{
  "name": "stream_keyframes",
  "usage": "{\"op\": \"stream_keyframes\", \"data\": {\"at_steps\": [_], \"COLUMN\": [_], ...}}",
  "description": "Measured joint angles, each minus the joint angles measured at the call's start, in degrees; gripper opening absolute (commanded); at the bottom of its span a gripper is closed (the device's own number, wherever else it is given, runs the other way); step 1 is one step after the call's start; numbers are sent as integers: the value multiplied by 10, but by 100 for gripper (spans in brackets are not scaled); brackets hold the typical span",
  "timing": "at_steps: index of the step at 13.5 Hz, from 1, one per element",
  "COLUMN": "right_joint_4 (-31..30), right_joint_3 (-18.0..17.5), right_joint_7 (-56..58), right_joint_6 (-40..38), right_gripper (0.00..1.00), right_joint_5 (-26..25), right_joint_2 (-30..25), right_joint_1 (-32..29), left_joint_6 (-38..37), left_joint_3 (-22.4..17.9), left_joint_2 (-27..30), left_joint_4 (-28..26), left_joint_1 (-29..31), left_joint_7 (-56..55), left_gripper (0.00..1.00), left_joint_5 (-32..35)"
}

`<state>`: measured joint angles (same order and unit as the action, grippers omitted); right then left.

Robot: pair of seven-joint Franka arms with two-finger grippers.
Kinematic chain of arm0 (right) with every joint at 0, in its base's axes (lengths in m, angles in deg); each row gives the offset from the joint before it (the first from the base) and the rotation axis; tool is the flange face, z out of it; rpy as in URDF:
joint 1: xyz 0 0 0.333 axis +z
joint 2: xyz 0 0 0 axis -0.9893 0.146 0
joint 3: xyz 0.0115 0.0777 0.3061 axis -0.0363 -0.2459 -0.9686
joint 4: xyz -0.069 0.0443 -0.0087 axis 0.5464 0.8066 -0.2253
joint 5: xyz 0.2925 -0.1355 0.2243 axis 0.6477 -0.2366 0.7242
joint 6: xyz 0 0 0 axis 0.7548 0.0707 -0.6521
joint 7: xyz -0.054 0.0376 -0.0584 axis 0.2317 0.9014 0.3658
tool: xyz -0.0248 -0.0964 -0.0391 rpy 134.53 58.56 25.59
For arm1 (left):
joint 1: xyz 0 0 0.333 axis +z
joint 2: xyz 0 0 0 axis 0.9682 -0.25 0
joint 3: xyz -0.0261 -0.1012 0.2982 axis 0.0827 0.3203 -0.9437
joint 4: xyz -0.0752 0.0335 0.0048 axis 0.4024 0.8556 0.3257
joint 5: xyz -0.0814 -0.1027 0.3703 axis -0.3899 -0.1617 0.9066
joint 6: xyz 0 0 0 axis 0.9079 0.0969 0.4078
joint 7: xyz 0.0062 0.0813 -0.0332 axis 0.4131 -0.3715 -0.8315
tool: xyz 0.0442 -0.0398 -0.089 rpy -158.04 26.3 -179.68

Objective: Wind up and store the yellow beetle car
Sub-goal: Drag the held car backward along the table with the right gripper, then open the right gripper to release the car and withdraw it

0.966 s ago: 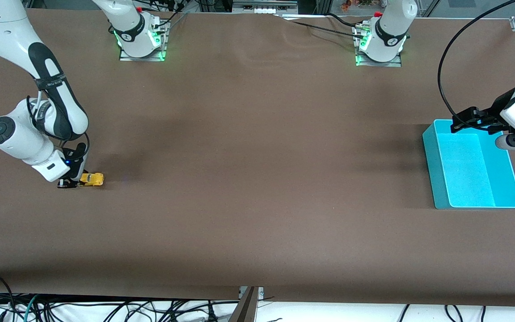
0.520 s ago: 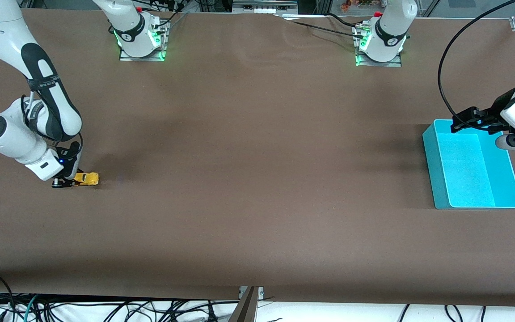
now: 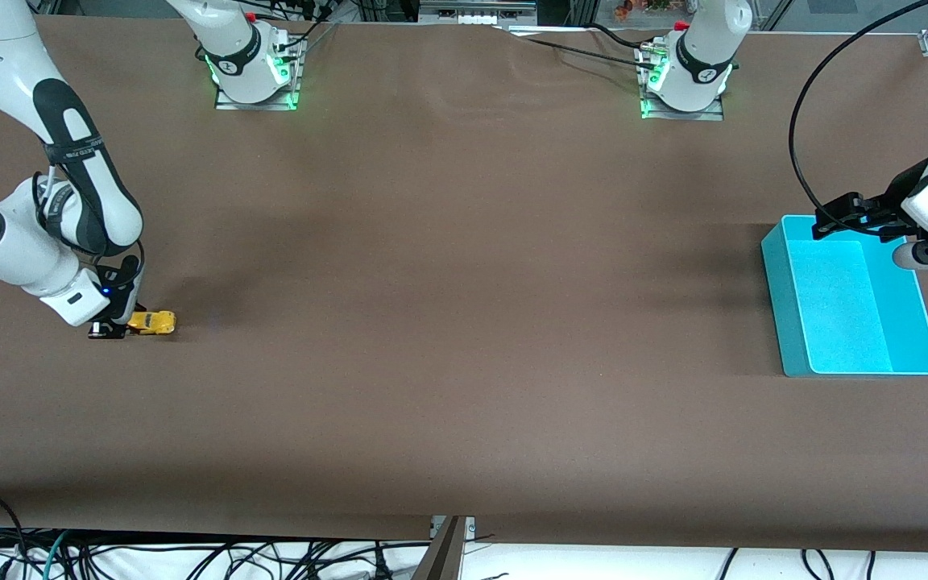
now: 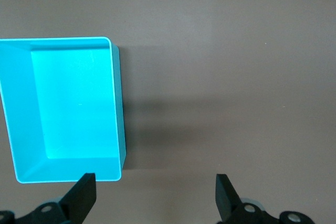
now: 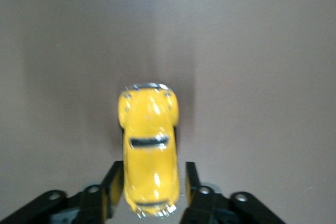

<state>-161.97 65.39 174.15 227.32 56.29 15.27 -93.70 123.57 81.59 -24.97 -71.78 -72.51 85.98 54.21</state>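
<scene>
The yellow beetle car (image 3: 153,322) (image 5: 149,148) sits on the brown table (image 3: 464,322) near the right arm's end; the right gripper (image 3: 116,326) (image 5: 152,192) is opening around its rear; the left gripper (image 3: 855,216) (image 4: 155,195), fingers apart, waits over the turquoise bin (image 3: 786,322) (image 4: 116,103) near the left arm's end.

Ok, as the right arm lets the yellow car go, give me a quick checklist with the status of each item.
1. Right end effector opening around the yellow beetle car: ok.
2. Car down on the table: ok.
3. Table ahead of the car bare: ok.
4. Turquoise bin empty: ok.
5. Left end effector open, waiting over the bin's edge: ok.
6. Spring wound: cannot tell.
</scene>
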Motion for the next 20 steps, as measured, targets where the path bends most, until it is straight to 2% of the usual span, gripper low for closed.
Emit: {"op": "stream_keyframes", "data": {"at_steps": [2, 4, 12, 20], "right_joint_4": [53, 85, 98, 208], "right_joint_3": [-8, -11, -12, -17], "right_joint_7": [0, 0, -28, -190], "right_joint_6": [-65, -94, -100, -243], "right_gripper": [100, 100, 100, 100], "right_joint_5": [13, 18, 19, 20], "right_joint_2": [0, 0, 3, -3], "right_joint_1": [1, 1, 2, 24], "left_joint_6": [0, 0, -8, -9], "left_joint_3": [0, 0, 0, 0], "left_joint_2": [0, 0, 0, -1], "left_joint_4": [0, 0, 0, 0], "left_joint_1": [0, 0, 0, 0], "left_joint_7": [0, 0, 0, 0], "left_gripper": [100, 100, 100, 100], "left_joint_5": [0, 0, 0, -4]}}
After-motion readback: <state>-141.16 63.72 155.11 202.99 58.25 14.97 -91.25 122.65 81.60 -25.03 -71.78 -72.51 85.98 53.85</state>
